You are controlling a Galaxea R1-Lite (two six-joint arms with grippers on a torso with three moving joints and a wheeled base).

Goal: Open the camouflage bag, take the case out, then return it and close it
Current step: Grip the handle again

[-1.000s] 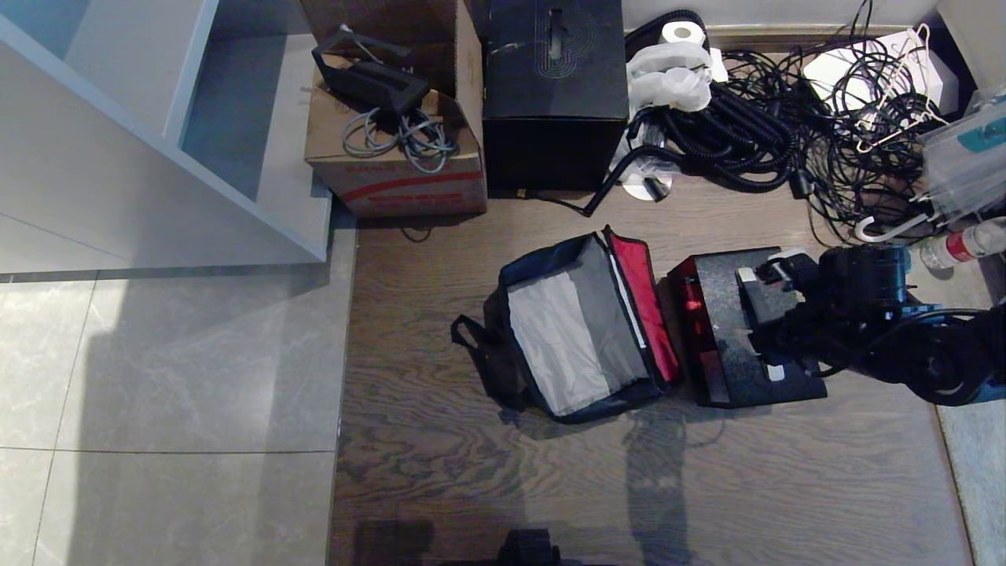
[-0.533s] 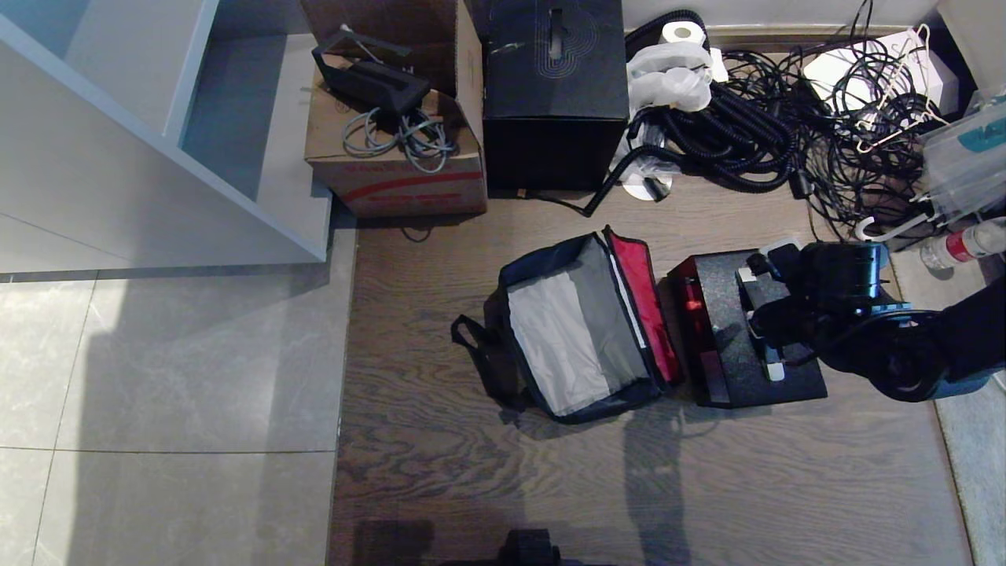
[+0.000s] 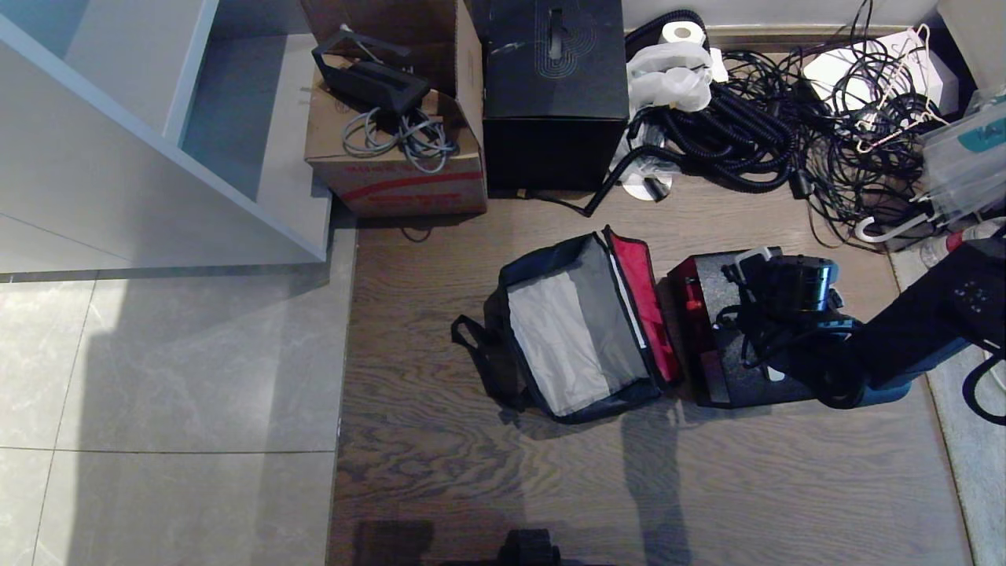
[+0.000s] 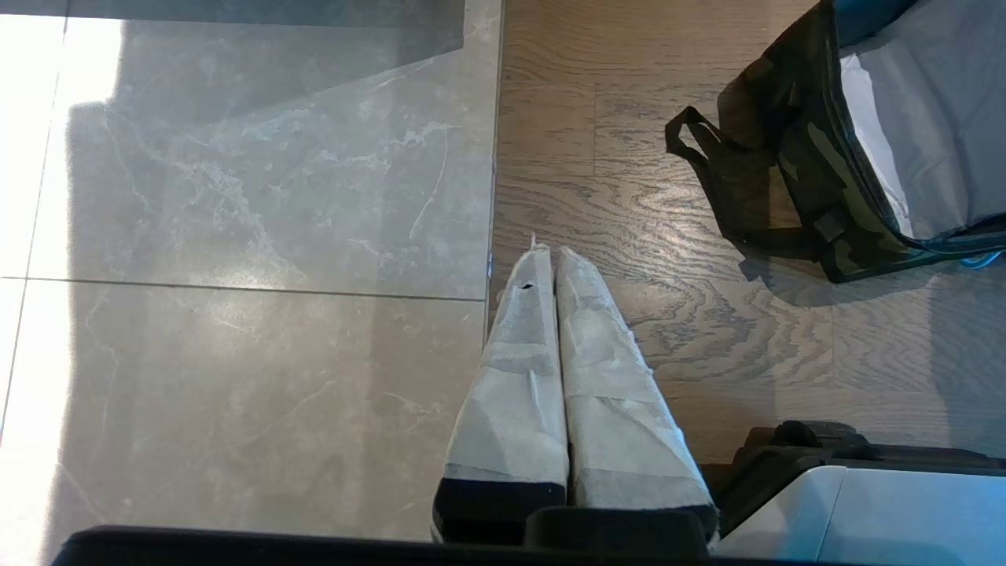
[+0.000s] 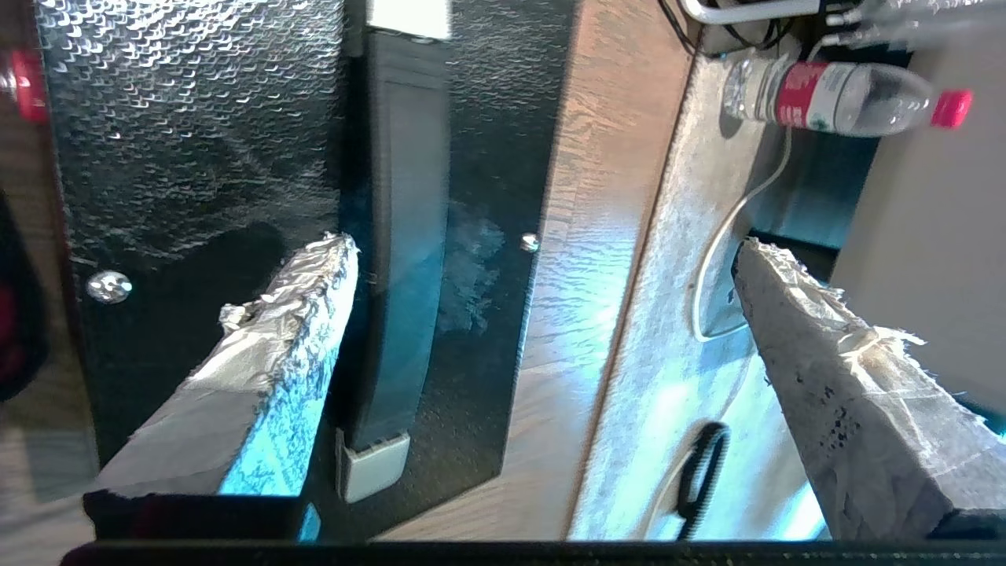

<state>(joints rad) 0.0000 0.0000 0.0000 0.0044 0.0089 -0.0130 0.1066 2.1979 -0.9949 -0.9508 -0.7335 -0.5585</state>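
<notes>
Since a second earlier, the right arm had swung in over the case (image 3: pixel 711 346), its wrist shifting from the case's outer edge toward its middle, while bag and case lay where they had been. The right gripper (image 5: pixel 542 267) hung above the case with its two taped fingers (image 5: pixel 299 314) spread wide apart and clamped on nothing. One finger sat over the glittery top, just beside the black handle (image 5: pixel 401 204); the other finger was out beyond the case's edge, over the pale mat where a water bottle (image 5: pixel 833 98) lay. The handle ran lengthwise between the fingers, nearer the first one, and I couldn't tell whether that finger touched the lid.

The case stood on the wooden floor (image 3: pixel 471 487), right beside the camouflage bag (image 3: pixel 578 330), which gaped open with its red-lined lid (image 3: pixel 644 299) standing against the case and its pale interior bare.

The left gripper (image 4: pixel 554 263) stayed parked low over the seam between tile and wood, its wrapped fingers pressed together, the bag's strap (image 4: pixel 695 145) well apart from their tips.
</notes>
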